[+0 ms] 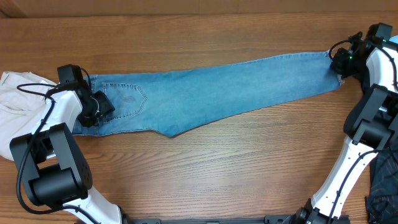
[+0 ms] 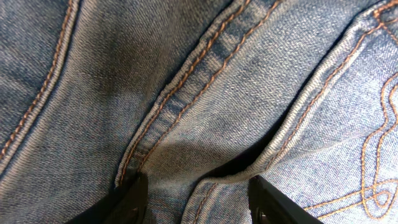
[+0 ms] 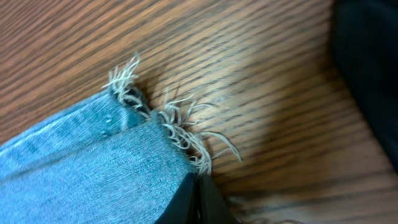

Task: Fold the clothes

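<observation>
The light-blue jeans lie stretched across the wooden table, legs stacked, waist at the left and frayed hems at the right. My left gripper sits on the waist end beside the stitched back pocket. In the left wrist view its jaws are open, with a raised fold of denim between them. My right gripper is at the hem end. In the right wrist view its fingers are pressed together at the frayed corner of the leg.
Cream-white trousers lie at the left table edge, just behind my left arm. A black garment lies at the right edge near my right arm's base and shows in the right wrist view.
</observation>
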